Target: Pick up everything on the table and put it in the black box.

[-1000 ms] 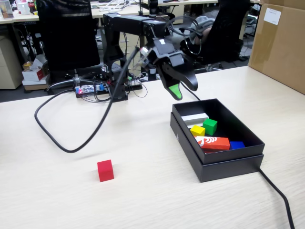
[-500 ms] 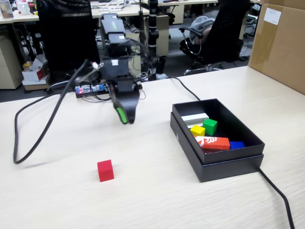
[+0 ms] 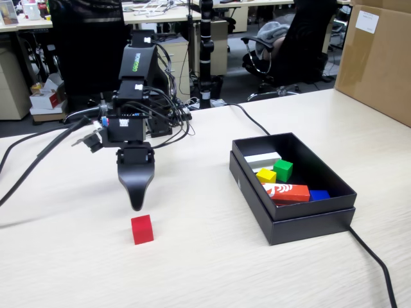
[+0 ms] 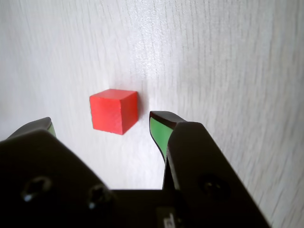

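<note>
While the hand (image 3: 135,204) is seen in the fixed view just above the red cube (image 3: 142,229) on the worktop (image 3: 192,256), well left of the black box (image 3: 308,221), its jaws are shown spread wide and empty in the wrist view, the cube lying between the tips.

Pale wood-grain table (image 3: 192,269): red cube (image 3: 142,229) sits near-left, black box (image 3: 308,221) rests to the right, brown carton (image 3: 379,58) stands far right.

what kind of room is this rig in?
Most likely an open-plan office or lab: black office chairs and further desks stand behind the light wood-grain table, and a brown cardboard carton sits on it.
</note>
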`<move>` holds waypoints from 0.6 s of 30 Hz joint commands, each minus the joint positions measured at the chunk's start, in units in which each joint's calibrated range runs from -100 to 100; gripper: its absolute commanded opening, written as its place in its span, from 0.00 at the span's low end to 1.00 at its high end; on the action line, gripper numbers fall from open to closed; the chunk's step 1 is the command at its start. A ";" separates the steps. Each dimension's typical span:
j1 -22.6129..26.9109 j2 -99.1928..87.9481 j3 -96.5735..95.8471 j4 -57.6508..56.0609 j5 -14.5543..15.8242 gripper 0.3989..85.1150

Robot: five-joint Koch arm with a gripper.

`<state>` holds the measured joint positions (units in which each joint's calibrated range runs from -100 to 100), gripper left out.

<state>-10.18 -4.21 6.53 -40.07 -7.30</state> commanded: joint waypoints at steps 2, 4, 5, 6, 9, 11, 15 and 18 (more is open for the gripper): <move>-0.39 3.69 7.53 3.83 -0.34 0.49; -0.44 5.64 7.98 4.17 -0.49 0.49; -0.49 6.56 7.89 4.95 -0.59 0.49; -0.54 7.48 7.98 5.64 -0.59 0.49; -0.59 10.12 8.25 6.59 -0.78 0.49; -0.54 10.92 8.52 6.59 -0.83 0.49; -0.44 11.38 8.34 6.59 -0.88 0.49; -0.20 11.38 7.80 6.51 -1.12 0.49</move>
<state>-10.43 8.74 10.54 -35.73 -7.79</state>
